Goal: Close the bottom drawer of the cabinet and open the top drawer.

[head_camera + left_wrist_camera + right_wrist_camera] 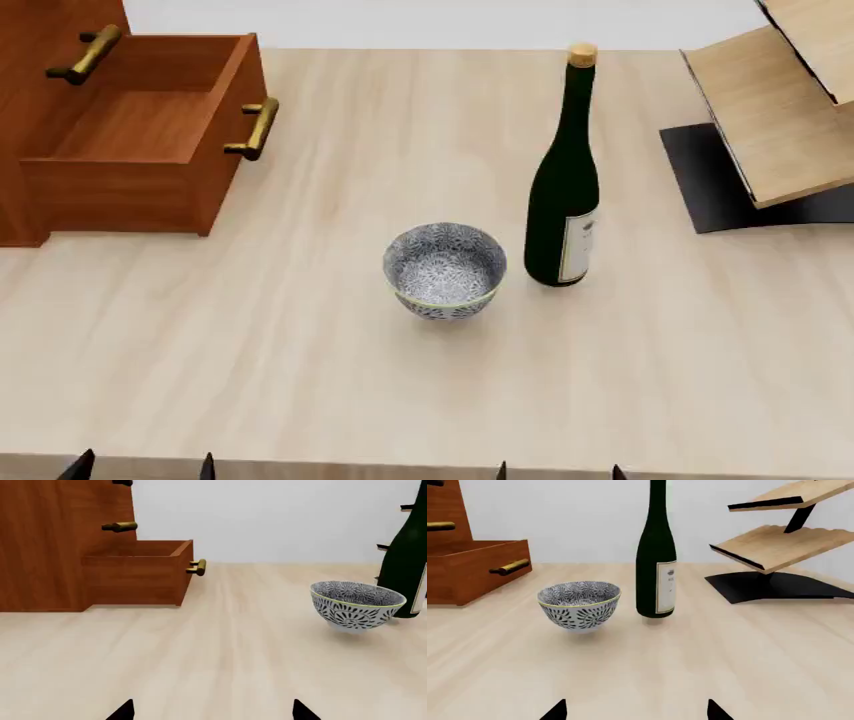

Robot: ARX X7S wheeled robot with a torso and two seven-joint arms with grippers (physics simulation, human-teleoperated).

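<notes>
Wood, brass, glass and glazed ceramic
The cabinet (pixel 40 120) is rendered in reddish wood grain; the table (pixel 267 350) in pale matt wood, the bottle (pixel 563 190) in glossy dark glass.

Quick count of what's on the pale wood table (pixel 267 380): one boxy reddish-brown wooden cabinet (pixel 53 545), with one shallow bottom drawer (pixel 134 140) pulled out of it. Brass bar handles (pixel 120 527): three show in the left wrist view, only two from the head. One blue-and-white patterned ceramic bowl (pixel 445 270). One dark green glass wine bottle (pixel 565 190) with a cork top. One light wooden rack (pixel 774 545) on a black base, two shelves visible.
</notes>
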